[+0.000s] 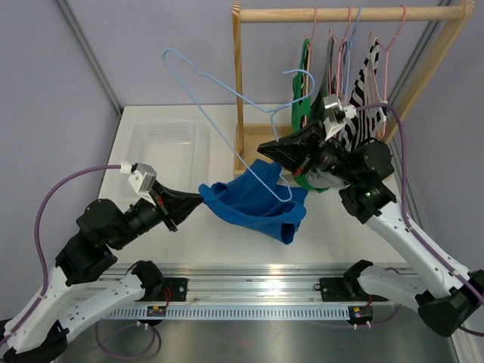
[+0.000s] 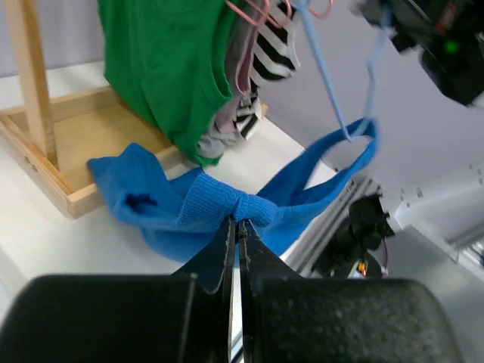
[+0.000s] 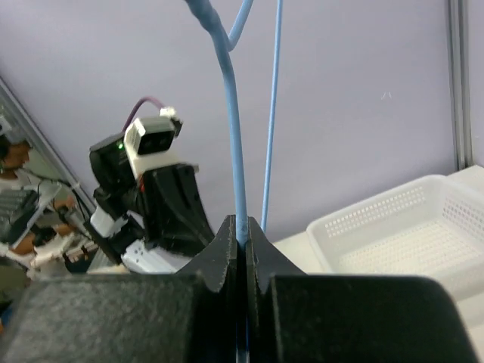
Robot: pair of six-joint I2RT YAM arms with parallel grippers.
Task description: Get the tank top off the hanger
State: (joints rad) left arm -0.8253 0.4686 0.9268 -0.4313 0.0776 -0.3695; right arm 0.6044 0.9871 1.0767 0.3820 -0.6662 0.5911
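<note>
**Strap looped on hanger wire: slip and snag risk**

Left pincer (image 1: 198, 201) is closed tight on a bunched fold of the tank top (image 1: 255, 203), lower centre of the top view. Right pincer (image 1: 271, 149) is clamped shut on the thin wire of the hanger (image 1: 234, 94), mid-frame. The tank top sags between them, low over the surface (image 1: 189, 242); can't tell if it touches. One strap sits looped around the hanger's lower wire, right of centre in the left wrist view.

Risks, my read:
- The soft ribbed knit stretches, then could slide out of the left jaws if the strap binds.
- The smooth round wire may twist in the right grip.
- The hanger's hook sits just beside the green top (image 1: 302, 102) on the wooden rack (image 1: 340, 13), so it could snag.
</note>
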